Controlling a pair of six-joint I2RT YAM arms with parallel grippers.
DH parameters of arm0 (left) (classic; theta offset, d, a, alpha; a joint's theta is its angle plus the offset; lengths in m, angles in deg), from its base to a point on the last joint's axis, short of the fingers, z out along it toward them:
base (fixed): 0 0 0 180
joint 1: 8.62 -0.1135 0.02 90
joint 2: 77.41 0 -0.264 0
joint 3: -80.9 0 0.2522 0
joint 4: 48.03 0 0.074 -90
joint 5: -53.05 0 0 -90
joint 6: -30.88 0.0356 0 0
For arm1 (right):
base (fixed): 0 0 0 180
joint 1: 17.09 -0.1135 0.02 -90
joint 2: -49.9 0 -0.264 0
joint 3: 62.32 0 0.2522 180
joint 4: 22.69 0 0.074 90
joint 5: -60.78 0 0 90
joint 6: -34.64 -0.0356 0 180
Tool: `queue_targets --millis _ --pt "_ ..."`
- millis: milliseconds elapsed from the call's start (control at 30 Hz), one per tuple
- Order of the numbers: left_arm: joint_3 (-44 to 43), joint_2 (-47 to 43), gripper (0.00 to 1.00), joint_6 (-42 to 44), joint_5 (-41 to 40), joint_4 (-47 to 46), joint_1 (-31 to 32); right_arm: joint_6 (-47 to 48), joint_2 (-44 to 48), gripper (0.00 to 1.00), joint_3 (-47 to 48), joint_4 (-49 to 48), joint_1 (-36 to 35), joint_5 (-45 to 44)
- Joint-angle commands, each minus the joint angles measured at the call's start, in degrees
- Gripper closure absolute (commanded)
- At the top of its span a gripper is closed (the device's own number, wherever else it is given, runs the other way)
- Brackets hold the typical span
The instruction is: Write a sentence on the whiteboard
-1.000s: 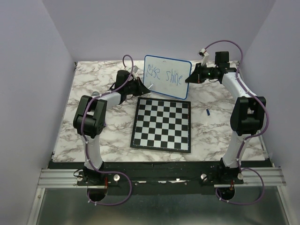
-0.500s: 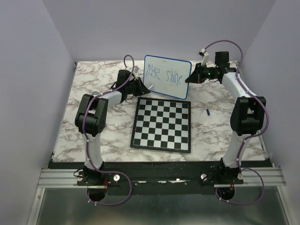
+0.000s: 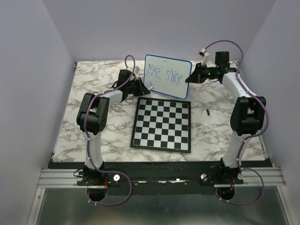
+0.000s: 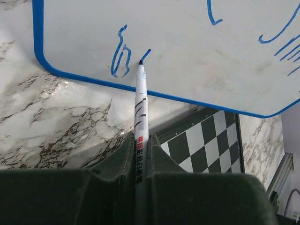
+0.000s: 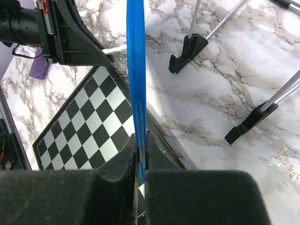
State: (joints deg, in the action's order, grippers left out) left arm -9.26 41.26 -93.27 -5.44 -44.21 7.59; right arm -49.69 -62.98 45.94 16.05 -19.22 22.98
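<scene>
A white marble-patterned surface with grey veins (image 3: 89, 79) carries a flat black-and-white checkered chessboard with a black border (image 3: 161, 124), which lies near the middle, slightly askew. The left wrist view shows one corner of it (image 4: 206, 140); the right wrist view shows it from the side (image 5: 79, 136). A small, slim blue object (image 3: 207, 112) lies on the marble right of the chessboard, apart from it. A white marker pen with black stripes and red print (image 4: 140, 108) points its dark tip up the left wrist view. Plain lavender walls (image 3: 28, 70) enclose three sides, and a ridged aluminium rail (image 3: 61, 177) runs along the near edge.
</scene>
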Motion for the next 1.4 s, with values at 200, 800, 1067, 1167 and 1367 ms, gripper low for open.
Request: queue_targets --millis 200,800,1067,1167,1367 --pt "-1.0 1.6 1.0 1.5 -0.8 2.9 0.1 1.0 -0.5 1.0 -0.5 -1.5 0.2 2.1" --pt "-2.8 1.7 1.0 1.0 0.0 3.0 0.0 1.0 -0.5 1.0 -0.5 -1.5 0.2 2.2" --pt "-3.5 1.9 1.0 0.4 0.6 2.8 0.1 1.0 -0.4 1.0 -0.5 -1.5 0.2 2.2" --pt "-3.7 2.0 1.0 0.2 0.7 2.6 0.1 1.0 -0.4 1.0 -0.5 -1.5 0.2 2.2" --pt "-4.5 2.4 1.0 0.0 1.6 2.6 0.4 1.0 -0.5 1.0 -0.5 -1.5 0.1 2.3"
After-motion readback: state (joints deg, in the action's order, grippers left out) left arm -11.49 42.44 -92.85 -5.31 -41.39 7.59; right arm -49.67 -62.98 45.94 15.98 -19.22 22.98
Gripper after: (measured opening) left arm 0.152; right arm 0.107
